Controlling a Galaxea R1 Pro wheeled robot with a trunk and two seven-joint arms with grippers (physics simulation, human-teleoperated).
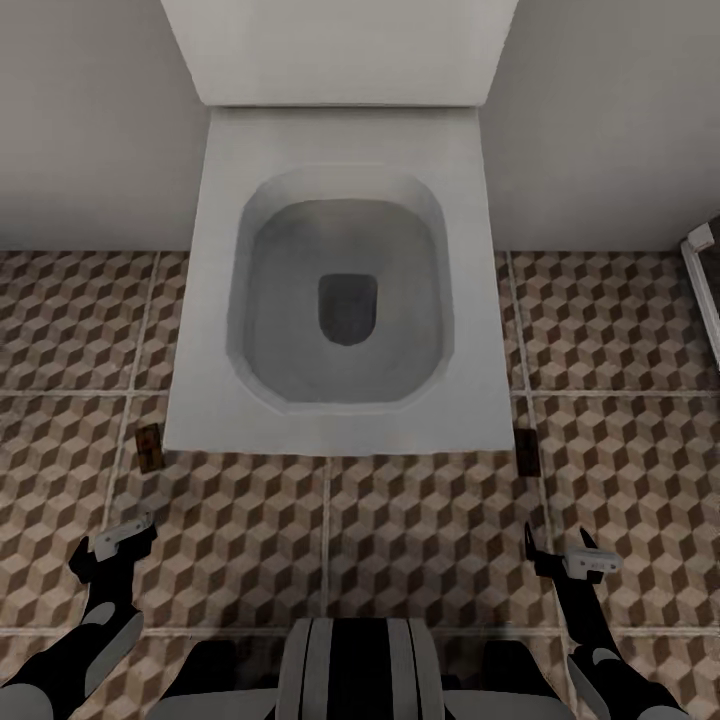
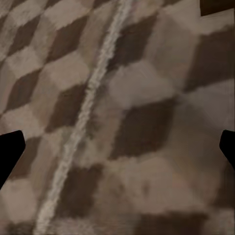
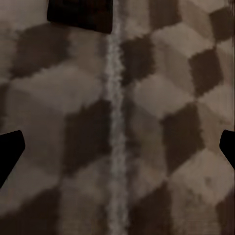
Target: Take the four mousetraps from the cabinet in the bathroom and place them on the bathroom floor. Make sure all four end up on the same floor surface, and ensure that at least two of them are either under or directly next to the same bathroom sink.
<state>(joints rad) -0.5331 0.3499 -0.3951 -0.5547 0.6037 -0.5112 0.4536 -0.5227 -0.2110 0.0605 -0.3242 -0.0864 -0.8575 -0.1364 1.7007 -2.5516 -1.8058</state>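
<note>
Looking straight down over a white square-edged toilet [image 1: 340,300] set against a pale grey wall [image 1: 90,120], lid raised, grey bowl open. Spread all around its base, the bathroom floor [image 1: 340,540] of brown, beige and white cube-pattern tiles with pale grout lines.

Lying flat on those tiles, two small tan-brown mousetraps with dark wire parts: one [image 1: 149,445] just off the toilet's front left corner, the other [image 1: 526,452] just off the front right corner, both close beside the base edge, well apart from each other. Dark corner of the left one [image 2: 218,6] at the edge of the left wrist view; dark slab of the right one [image 3: 81,14] beside a grout line in the right wrist view.

Hovering low over bare tile, the black-and-grey left gripper [image 1: 118,545] short of its trap, fingers spread wide, nothing between them. Likewise the right gripper [image 1: 570,560], released and empty, near its trap.

Free tile between the two arms in front of the toilet; narrower strips either side; a white frame edge [image 1: 705,290] at far right.
</note>
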